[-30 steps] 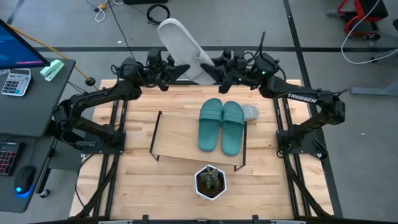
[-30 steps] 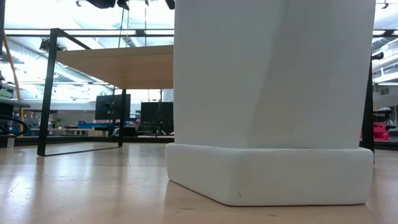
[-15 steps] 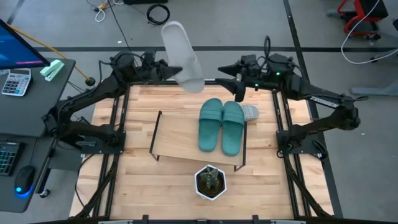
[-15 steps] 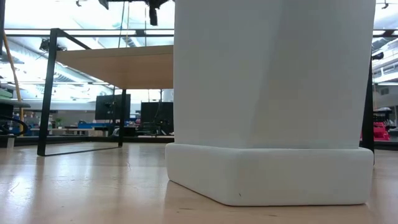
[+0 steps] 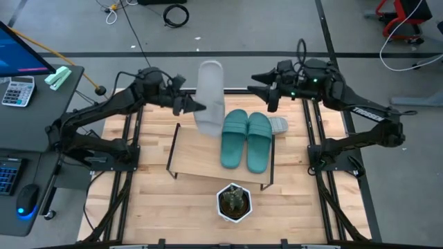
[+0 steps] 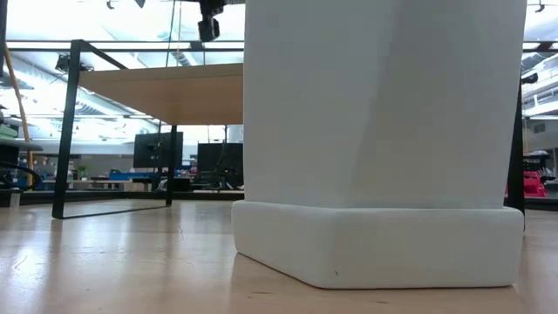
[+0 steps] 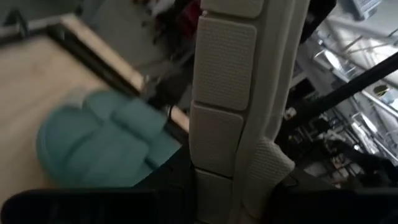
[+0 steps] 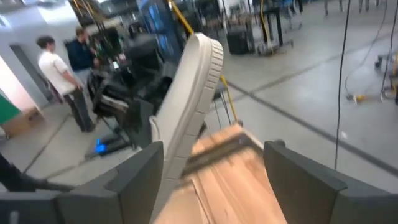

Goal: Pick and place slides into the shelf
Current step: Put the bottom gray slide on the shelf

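Observation:
My left gripper (image 5: pixel 190 105) is shut on a light grey slide (image 5: pixel 210 97), held in the air over the far left part of the shelf (image 5: pixel 201 164). The slide's ridged sole shows in the left wrist view (image 7: pixel 224 93). The teal pair (image 5: pixel 247 138) lies side by side on the shelf's board top. A second grey slide (image 5: pixel 279 125) lies on the table behind the shelf's far right corner. My right gripper (image 5: pixel 261 86) is open and empty, to the right of the held slide, which shows edge-on in the right wrist view (image 8: pixel 186 106). My left gripper pinches the grey slide between its two fingers at its side edge (image 5: pixel 199 109), near its lower end, coming level from the table's left. The slide is lifted clear and rises steeply above the fingers, its sole (image 7: pixel 214 162) toward the left wrist camera. The wrist view hides the exact contact.
A white pot with a small plant (image 5: pixel 234 202) stands near the table's front edge and fills most of the low view (image 6: pixel 384 139). The shelf's board and black legs show behind it (image 6: pixel 157 92). People stand in the room beyond the table (image 8: pixel 59 74).
My right gripper has come off the grey slide and drawn back toward the table's right edge. My left gripper has carried the slide alone toward the near edge, from beyond the table's far edge to above the shelf, and the slide has turned from slanting to nearly straight.

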